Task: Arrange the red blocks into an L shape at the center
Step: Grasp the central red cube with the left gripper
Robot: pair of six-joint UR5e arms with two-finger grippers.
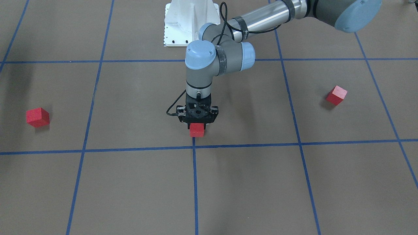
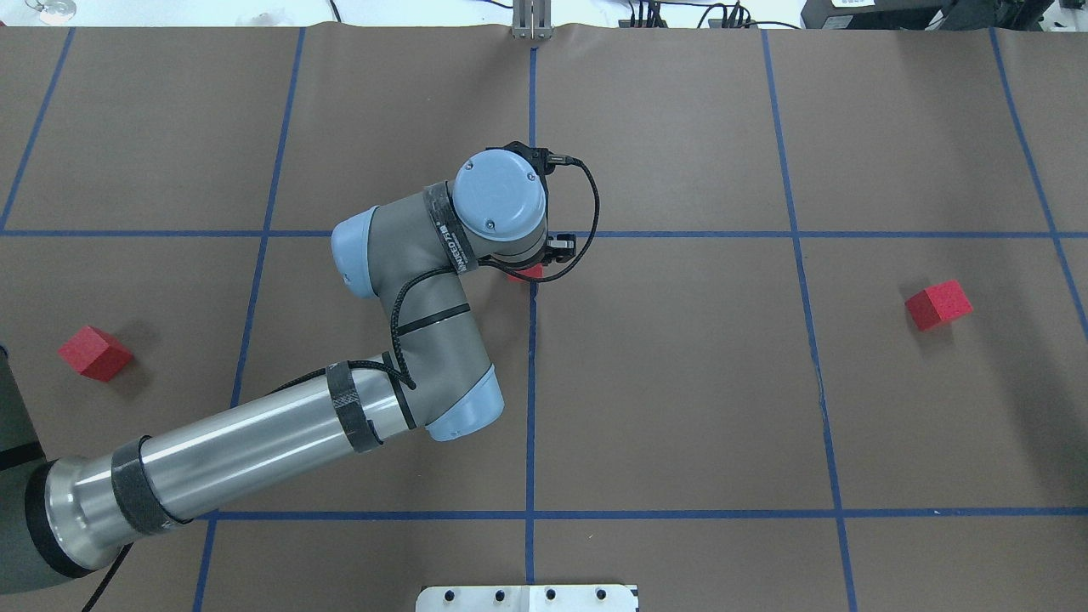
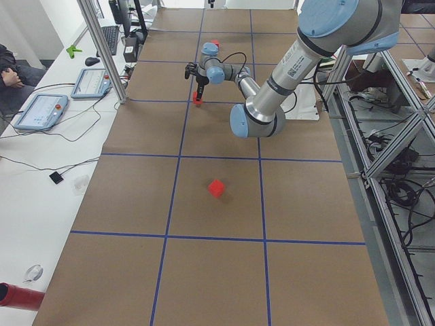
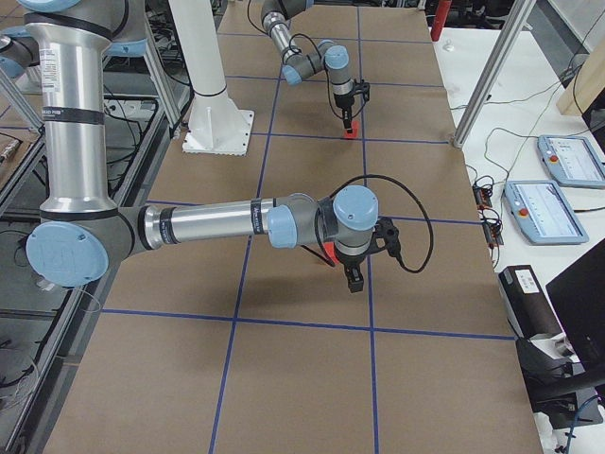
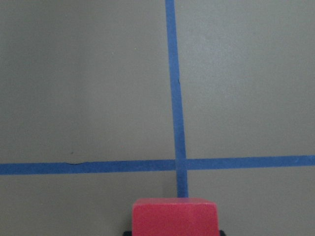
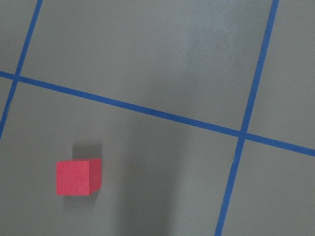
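Red cubes sit well apart on the brown tabletop [image 2: 680, 382], which blue tape lines [image 2: 799, 340] cut into a grid. We see the left arm [image 2: 255, 442] come in from 8 o'clock in the overhead view and bend toward the middle, with the left hand [image 1: 197, 122] pointing straight down. That hand pinches the held block [image 1: 197, 130]. The left wrist view shows the cube's top face low in the picture, with dark fingers [image 5: 220, 232] tight against its 2 sides.

The held block is just beside the center crossing [image 1: 194, 147], at 6 o'clock of it in the overhead view, on the robot's side. It lies over the tape line that runs back toward the white base plate [image 2: 527, 597]. We cannot tell whether its underside touches the tabletop or hangs just over it.

The second block [image 2: 95, 352] lies far out between 8 and 9 o'clock of the crossing, and the third block [image 2: 938, 304] far out near 3 o'clock. Each stands inside a grid square, turned at an angle to the lines.

Only the side view from the robot's right clearly shows the right hand [image 4: 355, 280]. It points down near the third block, and we cannot tell whether it is spread or pressed together. The right wrist view looks down on that cube, alone and touching no tape.
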